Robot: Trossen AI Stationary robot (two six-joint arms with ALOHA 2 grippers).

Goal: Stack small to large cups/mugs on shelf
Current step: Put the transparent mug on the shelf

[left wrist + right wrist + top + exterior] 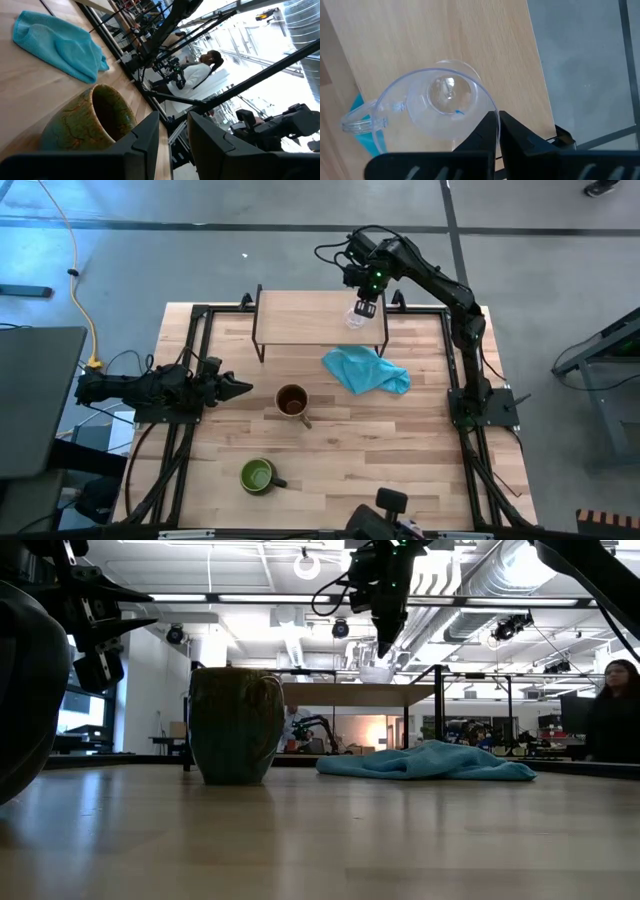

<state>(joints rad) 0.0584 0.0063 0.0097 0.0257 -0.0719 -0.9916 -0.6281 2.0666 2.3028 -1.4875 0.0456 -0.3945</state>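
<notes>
right now the right gripper (497,131) hangs over the low light-wood shelf on thin black legs (305,317), fingers pinched together on the rim of the small clear glass cup (437,102), cup just above the board near its right end. glass looks light but slick & fragile, so the thin rim pinch prob needs a gentle set-down. tan-brown handled mug (292,401) sits mid-table, dark mug w/ green inside (258,475) nearer the front edge; both look heavier, stiff, best taken by wall or rim. left gripper (236,388) waits beside the brown mug, fingers a bit apart, holding nothing.
</notes>
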